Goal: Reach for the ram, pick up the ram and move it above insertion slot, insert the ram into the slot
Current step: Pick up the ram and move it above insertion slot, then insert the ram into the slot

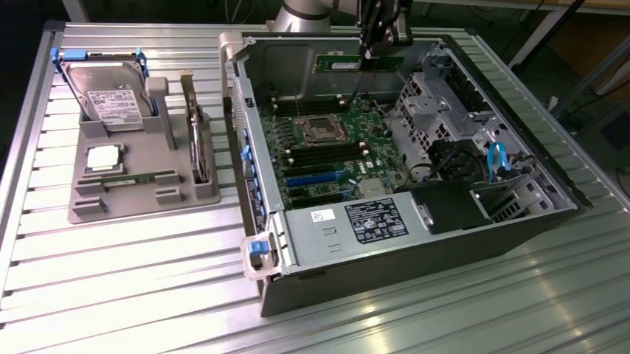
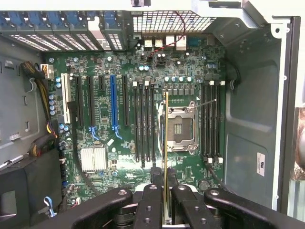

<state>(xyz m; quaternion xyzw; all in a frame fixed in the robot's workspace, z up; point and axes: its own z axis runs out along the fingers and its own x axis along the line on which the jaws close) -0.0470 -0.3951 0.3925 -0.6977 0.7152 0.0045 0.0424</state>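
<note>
In the exterior view, an open computer case [image 1: 295, 70] lies on a slatted metal table [image 1: 128, 280], closer to the table's edge at the exterior view's right. A grey holder [image 1: 147, 151] with a hard drive [image 1: 106, 92] standing in it sits near the opposite edge. The gripper [image 1: 370, 51] hangs over the far end of the case, the end away from the power supply [image 1: 359, 221]. It is clenched on the ram [image 1: 344, 63], which is held level, label outward, well above the motherboard [image 1: 340, 173]. The memory slot [image 1: 325, 156] lies apart from it, lower on the board, just beside the processor socket [image 1: 322, 131]. In the wrist view, the two black fingers [image 2: 156, 186] of the gripper [image 2: 166, 179] press on either face of the ram [image 2: 166, 124], seen edge-on as a thin line. That line runs parallel to the row of black sockets and falls between the nearest slot [image 2: 152, 124] and the processor socket [image 2: 180, 128], not over any socket. The blue expansion socket [image 2: 113, 102] stands farther along the motherboard [image 2: 102, 114], on the other side of the memory row.
</note>
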